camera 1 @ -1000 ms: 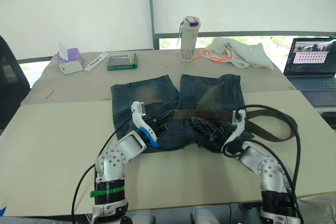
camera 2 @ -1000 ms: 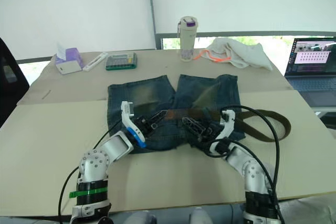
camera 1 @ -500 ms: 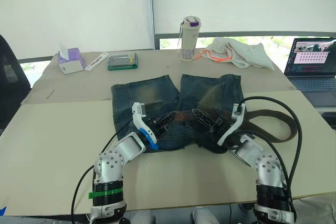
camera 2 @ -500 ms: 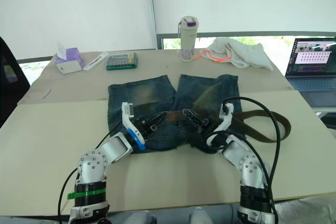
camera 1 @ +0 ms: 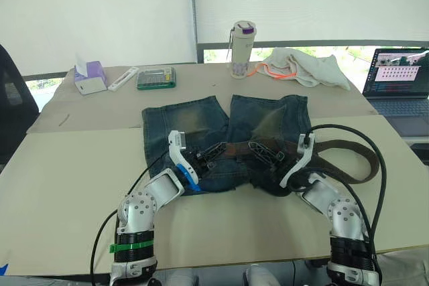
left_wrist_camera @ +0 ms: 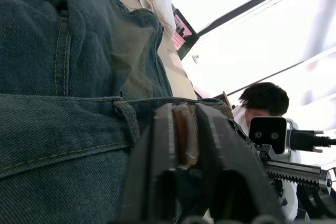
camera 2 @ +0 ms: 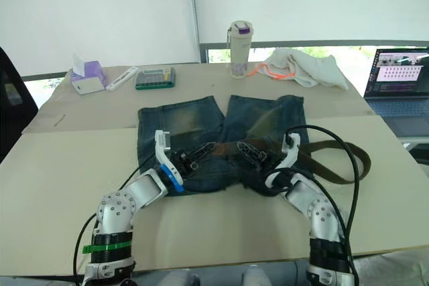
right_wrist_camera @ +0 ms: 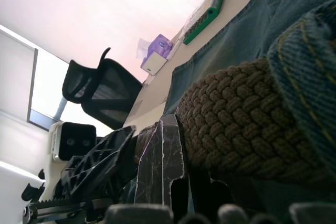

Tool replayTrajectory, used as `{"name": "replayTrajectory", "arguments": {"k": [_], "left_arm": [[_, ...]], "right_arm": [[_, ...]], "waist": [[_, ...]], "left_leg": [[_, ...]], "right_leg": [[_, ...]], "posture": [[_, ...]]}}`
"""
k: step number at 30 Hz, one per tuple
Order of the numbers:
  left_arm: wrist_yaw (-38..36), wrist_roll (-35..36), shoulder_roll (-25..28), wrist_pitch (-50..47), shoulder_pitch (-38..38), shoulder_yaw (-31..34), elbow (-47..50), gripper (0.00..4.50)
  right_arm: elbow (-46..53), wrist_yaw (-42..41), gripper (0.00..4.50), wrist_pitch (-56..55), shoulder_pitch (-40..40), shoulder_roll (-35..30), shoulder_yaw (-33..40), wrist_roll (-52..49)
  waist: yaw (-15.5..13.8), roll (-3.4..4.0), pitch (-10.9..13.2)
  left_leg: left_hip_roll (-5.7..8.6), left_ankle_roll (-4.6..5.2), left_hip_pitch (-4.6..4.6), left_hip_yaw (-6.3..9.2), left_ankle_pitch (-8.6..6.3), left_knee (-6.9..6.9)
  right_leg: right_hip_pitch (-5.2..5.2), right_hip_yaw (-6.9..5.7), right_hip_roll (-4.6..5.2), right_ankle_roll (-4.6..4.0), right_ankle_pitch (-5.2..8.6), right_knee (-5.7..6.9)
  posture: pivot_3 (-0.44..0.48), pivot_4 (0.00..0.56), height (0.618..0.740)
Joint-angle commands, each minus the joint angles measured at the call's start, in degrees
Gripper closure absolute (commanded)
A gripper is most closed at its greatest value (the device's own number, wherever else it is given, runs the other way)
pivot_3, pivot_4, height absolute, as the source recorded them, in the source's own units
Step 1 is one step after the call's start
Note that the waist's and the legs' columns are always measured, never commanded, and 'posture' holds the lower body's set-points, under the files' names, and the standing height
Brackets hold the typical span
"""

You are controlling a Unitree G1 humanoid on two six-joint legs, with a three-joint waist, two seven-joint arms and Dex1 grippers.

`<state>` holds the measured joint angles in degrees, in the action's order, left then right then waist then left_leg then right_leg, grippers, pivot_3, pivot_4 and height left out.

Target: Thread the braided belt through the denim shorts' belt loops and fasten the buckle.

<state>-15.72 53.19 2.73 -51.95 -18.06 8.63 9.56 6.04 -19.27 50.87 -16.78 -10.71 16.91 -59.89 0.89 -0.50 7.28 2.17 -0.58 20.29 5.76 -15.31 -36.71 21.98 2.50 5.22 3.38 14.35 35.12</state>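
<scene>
Mid-threading: shorts (camera 1: 224, 135) flat on surface (camera 1: 67, 165), belt (camera 1: 348, 159) along waistband, tail looping right. Left tool (left_wrist_camera: 184, 145) letting go of belt end near a loop (left_wrist_camera: 127, 116); right tool (camera 1: 263, 154) beside belt — grip unclear. Next — feed end through loop.

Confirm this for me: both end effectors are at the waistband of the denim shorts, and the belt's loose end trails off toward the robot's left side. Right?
Not quite. Both the left end effector and the right end effector are at the waistband of the denim shorts, but the braided belt trails off toward the robot's right side, looping on the table. The left eye view shows this.
</scene>
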Motion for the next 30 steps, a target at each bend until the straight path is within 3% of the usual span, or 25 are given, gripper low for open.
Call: {"name": "replayTrajectory", "arguments": {"k": [1,6,10,19,30], "left_arm": [[-5.15,-6.97,4.67,5.30,1.53,-5.25,4.04,1.83],[-15.02,-18.01,15.33,15.82,5.18,-11.36,6.32,0.03],[-21.22,-22.72,20.59,23.97,6.96,-12.27,6.13,0.03],[-26.75,-25.88,20.77,31.36,8.58,-13.69,5.79,0.03],[-28.14,-26.44,20.84,32.46,9.20,-12.60,4.05,0.03]], "right_arm": [[-0.43,2.25,4.50,-0.32,-1.62,-0.32,3.01,-2.38],[-2.38,6.74,4.50,1.98,-1.99,-2.35,5.71,-3.14],[-4.22,8.58,4.50,3.00,-2.46,-4.17,7.80,-4.29],[-6.45,9.64,4.50,6.31,-2.18,-7.26,9.18,-6.29],[-6.27,8.97,4.50,7.14,-4.18,-3.37,3.94,-4.75]], "waist": [[-0.05,0.02,-0.01],[-0.11,0.05,0.00],[-0.23,0.09,0.02],[-0.15,0.09,0.02],[0.10,0.09,0.02]], "left_leg": [[0.00,-0.02,-0.01,0.00,0.01,0.05],[-0.01,-0.03,0.01,-0.01,0.02,0.12],[-0.02,-0.04,0.00,-0.04,0.03,0.19],[-0.06,-0.03,0.03,-0.09,0.03,0.20],[-0.13,-0.02,0.01,-0.08,0.03,0.20]], "right_leg": [[0.01,0.02,0.00,-0.01,0.00,0.01],[0.07,0.03,0.00,-0.04,-0.01,-0.02],[0.08,0.05,0.02,-0.07,-0.02,-0.06],[0.07,0.04,0.02,-0.06,-0.02,-0.07],[0.10,0.04,-0.06,-0.06,-0.02,-0.01]], "posture": [[0.000,0.150,0.740],[0.000,0.150,0.740],[0.000,0.150,0.740],[0.000,0.150,0.740],[0.000,0.150,0.740]]}}
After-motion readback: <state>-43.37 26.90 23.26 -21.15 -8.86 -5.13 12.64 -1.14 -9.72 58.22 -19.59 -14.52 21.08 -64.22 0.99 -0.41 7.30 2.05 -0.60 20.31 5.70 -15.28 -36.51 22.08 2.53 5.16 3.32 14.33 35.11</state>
